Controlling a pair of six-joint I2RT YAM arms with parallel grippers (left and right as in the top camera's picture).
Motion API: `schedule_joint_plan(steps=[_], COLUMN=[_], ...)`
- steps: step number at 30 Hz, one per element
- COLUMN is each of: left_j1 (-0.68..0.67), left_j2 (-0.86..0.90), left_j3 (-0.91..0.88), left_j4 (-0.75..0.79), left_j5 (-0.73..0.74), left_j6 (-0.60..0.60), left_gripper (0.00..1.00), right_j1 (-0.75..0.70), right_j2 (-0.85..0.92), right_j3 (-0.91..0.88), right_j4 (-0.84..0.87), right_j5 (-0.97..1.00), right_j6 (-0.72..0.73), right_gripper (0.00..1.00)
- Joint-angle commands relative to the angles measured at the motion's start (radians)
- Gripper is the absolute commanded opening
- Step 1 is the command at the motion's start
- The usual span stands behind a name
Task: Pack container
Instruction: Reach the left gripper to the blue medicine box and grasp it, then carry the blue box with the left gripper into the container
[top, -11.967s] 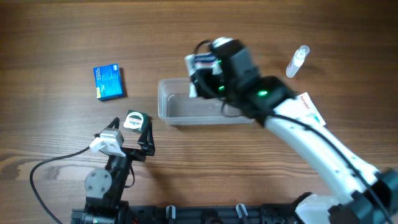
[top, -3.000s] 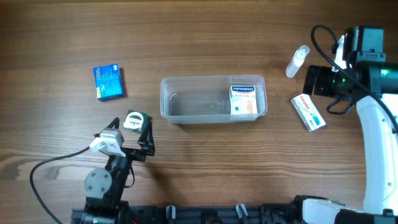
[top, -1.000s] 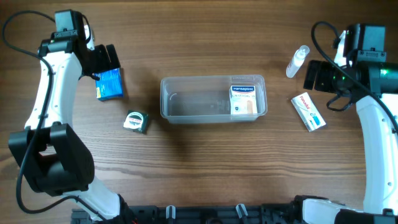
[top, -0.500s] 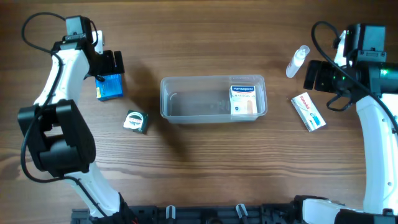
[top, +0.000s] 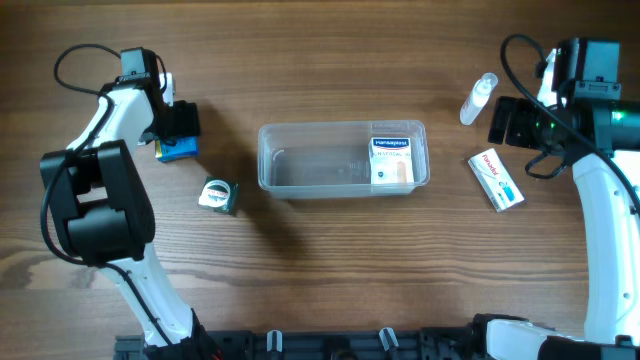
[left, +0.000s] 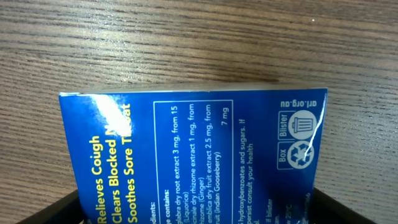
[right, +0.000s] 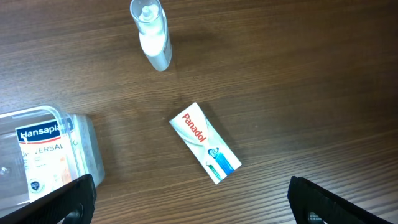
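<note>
Plainly, container (top: 263, 160) well left of right pincer (right: 189, 185), fingers (right: 65, 200) spread wide, holding nothing

container (top: 310, 172) left part free, plaster box (top: 392, 160) at right end

Just a big wooden table (top: 320, 270), wall to wall in every shot

Medium-brown wood with darker streaks. The grain runs left to right in the overhead view, and up close in the wrist views you can see the fine lines and little pores in it. The finish looks matte with a faint sheen. The light is soft and pretty even, so the shadows on the wood are blurry smudges, not hard edges. A black rail (top: 330, 345) with some clips sits along the table's near edge. The room beyond is out of frame.
</note>
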Motion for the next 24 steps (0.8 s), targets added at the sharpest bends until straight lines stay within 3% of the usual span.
schedule_joint_plan(steps=[1,2,3,12,14,20,24], left_j1=[0.008,0.008,0.008,-0.013,-0.048,-0.284,-0.474], left_j2=[0.035,0.029,0.023,-0.166,-0.243,-0.454,-0.489], left_j3=[-0.012,-0.012,-0.012,-0.012,-0.012,-0.012,-0.012], left_j4=[-0.002,-0.002,-0.002,-0.02,-0.036,-0.05,-0.039], left_j5=[-0.031,-0.031,-0.031,-0.031,-0.03,-0.027,-0.027], left_j6=[-0.007,-0.007,-0.006,-0.019,-0.086,-0.247,-0.354], left_gripper=[0.71,0.64,0.64,0.68,0.69,0.68,0.69], right_j1=[-0.002,-0.002,-0.002,-0.002,-0.002,-0.002,-0.002], right_j2=[0.007,0.007,0.007,0.007,0.007,0.007,0.007], right_j3=[-0.004,-0.004,-0.004,-0.004,-0.004,-0.004,-0.004], right_j4=[0.005,0.005,0.005,0.005,0.005,0.005,0.005], right_j5=[0.014,0.014,0.014,0.014,0.014,0.014,0.014], right_j6=[-0.006,-0.006,-0.006,-0.006,-0.006,-0.006,-0.006], right_gripper=[1.0,1.0,1.0,1.0,1.0,1.0,1.0])
